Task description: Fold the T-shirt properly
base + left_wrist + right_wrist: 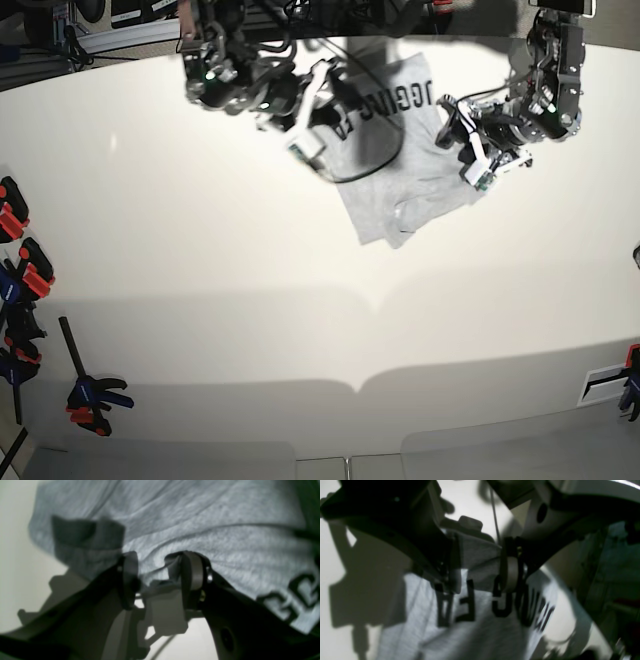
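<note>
In the base view you are looking at the T-shirt (400, 170) lying at the far edge of the tabletop (200, 300), lettering up, its long axis running from the far side down toward you at a slight slant. On that view's left, your right claw (318, 120) is at a fold of grey cloth; the right wrist view is showing its jaws standing apart at that fold, with the lettering (495, 600) hanging just below. On that view's right, your left claw (470, 150) is at the opposite edge; in the left wrist view the jaws are standing a little apart with a bunched edge of the T-shirt (200, 530) lying loose between them. Both claws are flanking the cloth, so I judge the coming fold is turning on carrying both edges evenly across the short axis.
</note>
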Controlling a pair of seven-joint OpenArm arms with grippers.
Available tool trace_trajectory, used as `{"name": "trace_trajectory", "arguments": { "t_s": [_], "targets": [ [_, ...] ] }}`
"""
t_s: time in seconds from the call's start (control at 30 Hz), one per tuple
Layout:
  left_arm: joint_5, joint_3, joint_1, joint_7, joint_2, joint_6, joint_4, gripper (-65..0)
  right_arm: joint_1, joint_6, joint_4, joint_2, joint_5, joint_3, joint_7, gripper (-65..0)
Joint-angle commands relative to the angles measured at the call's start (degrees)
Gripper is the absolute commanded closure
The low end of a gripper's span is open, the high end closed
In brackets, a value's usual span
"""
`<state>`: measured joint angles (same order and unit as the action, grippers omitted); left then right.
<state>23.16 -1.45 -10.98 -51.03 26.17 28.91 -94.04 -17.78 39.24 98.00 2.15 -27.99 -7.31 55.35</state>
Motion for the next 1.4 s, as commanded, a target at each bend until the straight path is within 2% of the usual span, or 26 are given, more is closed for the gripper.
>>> {"name": "trace_trajectory", "arguments": {
  "t_s": [0.0, 0.13, 0.23, 0.37, 0.5, 0.6, 0.7, 0.9, 0.97, 1.0, 1.07, 1.17, 1.23, 1.37],
  "targets": [
    [-0.59, -0.37, 0.72, 0.15, 0.68, -0.44, -0.48, -26.0, 0.35, 0.76, 1.05, 0.92, -1.01, -1.44, -1.36, -24.6],
    [-0.59, -0.37, 1.66, 0.83, 0.68, -0.44, -0.48, -26.0, 0.63, 0.76, 1.05, 3.28, 2.56, -5.46, -1.57, -24.6],
    [-0.61, -0.37, 1.77, 0.92, 0.68, -0.42, -0.48, -26.0, 0.96, 0.76, 1.05, 4.37, 5.55, -5.73, -1.51, -24.6],
    [-0.61, -0.37, 1.64, -1.05, 0.7, -0.44, -0.48, -26.0, 1.14, -1.11, 1.05, 3.13, 8.68, -5.7, -1.53, -24.6],
    [-0.52, -0.37, 1.64, -3.89, 0.7, -0.5, -1.55, -26.0, 1.14, -1.95, 1.07, 1.2, 8.81, -5.62, -1.49, -24.6],
    [0.39, -0.39, 1.62, -4.96, 0.72, -1.42, -5.03, -26.0, 1.27, -2.45, 1.29, 1.03, 8.74, -4.22, -1.51, -24.6],
    [1.81, -0.39, 1.64, -5.11, 0.72, -2.86, -10.88, -26.0, 1.27, -2.45, 3.3, 1.03, 8.68, -1.51, -1.33, -24.6],
    [1.97, -0.44, 1.6, -4.79, 0.7, -2.84, -21.62, -26.0, 1.14, -2.38, 12.17, 1.03, 5.88, 4.96, 2.14, -24.6],
    [1.99, -0.83, 1.27, -3.1, 0.68, -3.13, -22.86, -26.0, 0.5, -2.38, 15.52, 1.01, 5.62, 7.52, 2.78, -24.6],
    [1.97, -1.36, 0.9, -1.2, 0.7, -4.35, -22.99, -26.0, 0.13, -2.38, 17.11, 1.03, 5.38, 8.94, 3.04, -24.6],
    [1.99, -3.52, -0.83, 3.41, 0.68, -6.62, -22.99, -26.0, -1.18, -2.36, 20.11, 1.03, 5.29, 12.0, 3.3, -24.6],
    [4.79, -8.35, -4.52, 5.29, 0.68, -6.62, -22.99, -26.0, -3.72, -2.36, 24.0, 0.98, 5.27, 17.44, 3.93, -24.6],
    [7.23, -12.07, -7.65, 5.25, 0.68, -5.9, -22.99, -26.0, -6.08, -2.29, 26.25, 0.79, 4.72, 21.35, 4.33, -24.6],
    [11.19, -19.43, -14.03, 3.96, 0.66, -2.73, -23.02, -26.0, -11.85, -0.7, 29.44, -0.31, -0.92, 28.79, 6.4, -24.6]
  ]
}}
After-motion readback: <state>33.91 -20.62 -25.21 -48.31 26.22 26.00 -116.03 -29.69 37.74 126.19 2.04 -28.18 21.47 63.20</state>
